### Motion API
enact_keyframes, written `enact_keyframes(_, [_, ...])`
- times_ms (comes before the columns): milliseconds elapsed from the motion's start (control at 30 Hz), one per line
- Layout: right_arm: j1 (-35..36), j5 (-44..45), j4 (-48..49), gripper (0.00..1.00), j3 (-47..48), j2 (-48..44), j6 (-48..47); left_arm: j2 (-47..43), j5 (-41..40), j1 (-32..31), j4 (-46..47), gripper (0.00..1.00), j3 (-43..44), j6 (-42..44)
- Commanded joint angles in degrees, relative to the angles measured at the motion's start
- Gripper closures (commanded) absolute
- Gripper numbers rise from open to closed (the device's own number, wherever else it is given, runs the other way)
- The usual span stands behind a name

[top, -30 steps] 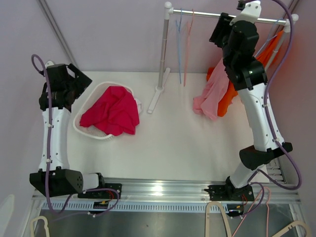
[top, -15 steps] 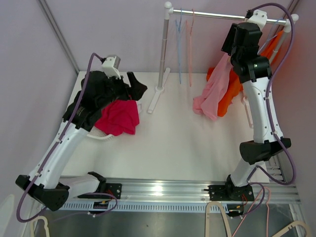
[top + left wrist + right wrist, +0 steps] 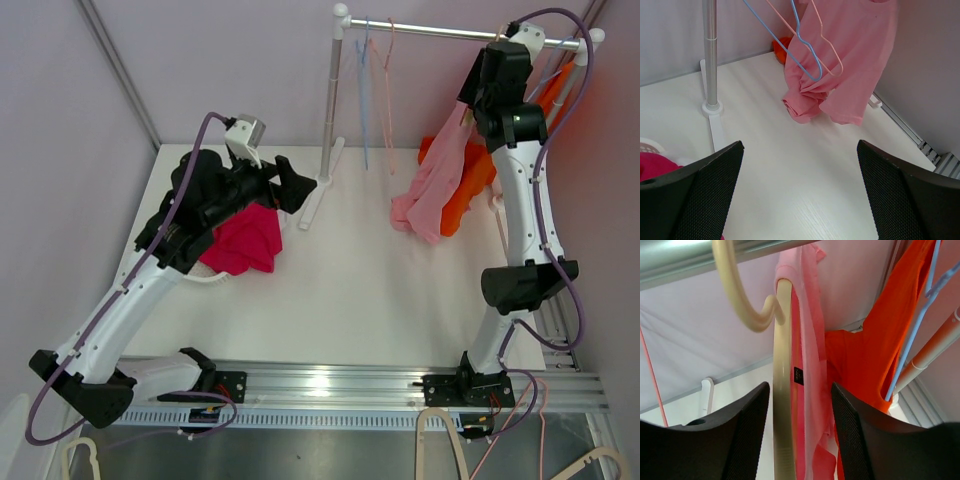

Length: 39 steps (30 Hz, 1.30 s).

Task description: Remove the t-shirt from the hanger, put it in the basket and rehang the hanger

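Up at the rail (image 3: 680, 255), R gripper (image 3: 800, 392) stands apart, straddling cream hanger (image 3: 782, 365) w/ pink t-shirt (image 3: 812, 330); L gripper (image 3: 799, 150) spread wide over tabletop (image 3: 790, 195).

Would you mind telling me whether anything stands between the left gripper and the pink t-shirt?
Yes. An empty blue hanger and an empty pink hanger hang between the open left gripper and the pink t-shirt, crossing its front in the wrist view. The rack pole stands off to the left.
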Motion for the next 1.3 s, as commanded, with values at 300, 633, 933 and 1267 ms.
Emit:
enact_keyframes(300, [-1.0, -5.5, 2.3, 0.86, 6.1, 2.8, 1.4, -0.6, 1.4, -1.0, 4.9, 0.01, -0.9, 2.7])
enact_keyframes(633, [-0.4, -12.3, 3.2, 1.0, 11.5, 0.3, -2.1, -3.3, 1.4, -1.9, 7.9, 0.0, -2.0, 5.8])
enact_keyframes(933, [2.0, -15.8, -4.4, 1.0, 4.5, -10.4, 1.3, -4.4, 6.2, -14.8, 13.9, 0.01, -3.4, 17.9])
enact_keyframes(1267, [6.5, -12.5, -4.8, 1.0, -21.8, -28.4, 11.7, 11.8, -13.5, -39.1, 25.5, 0.0, -4.4, 33.4])
